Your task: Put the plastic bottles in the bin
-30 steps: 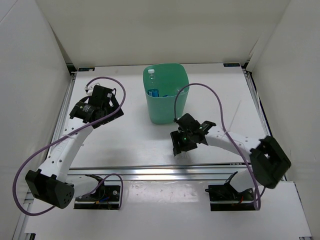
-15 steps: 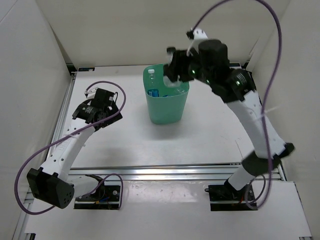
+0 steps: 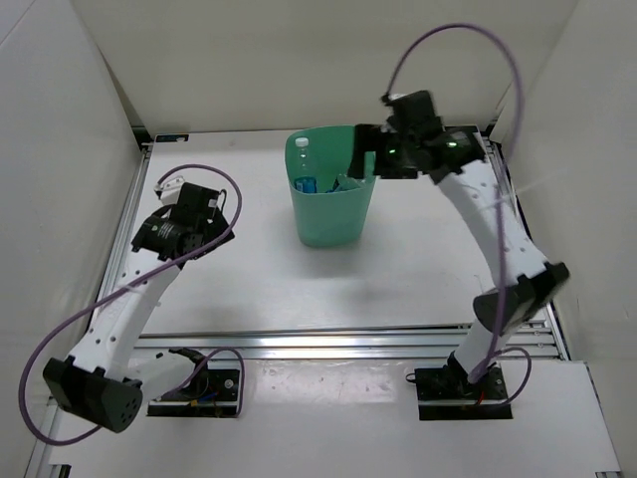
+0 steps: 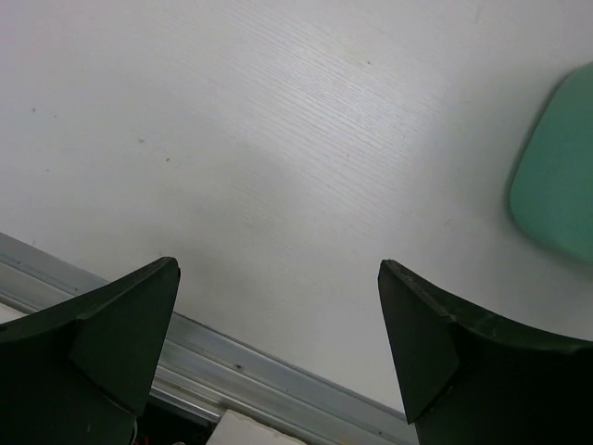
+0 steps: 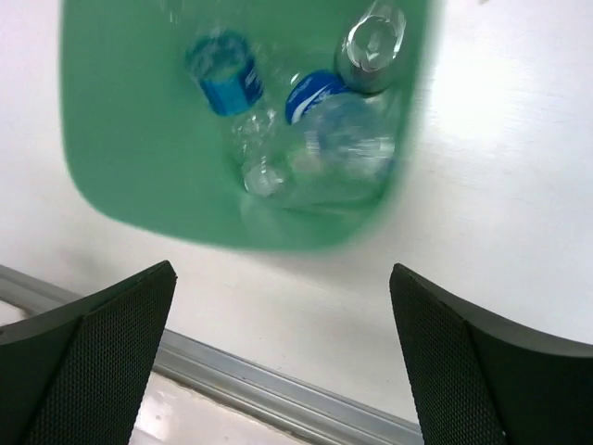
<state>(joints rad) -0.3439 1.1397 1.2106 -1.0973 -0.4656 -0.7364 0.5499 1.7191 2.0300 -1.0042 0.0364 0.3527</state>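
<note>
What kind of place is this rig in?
Likely a lab robot cell: plain white table boxed in by white panels, aluminium rail along its near edge, and a bin of bottles as the prop.

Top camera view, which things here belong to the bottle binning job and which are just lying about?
Job: tall mint-green plastic bin; clear plastic bottles inside it, some blue-labelled; right arm, jaws open above the bin.
Just there: white table; aluminium rail at its near edge; left arm, jaws open and empty.
</note>
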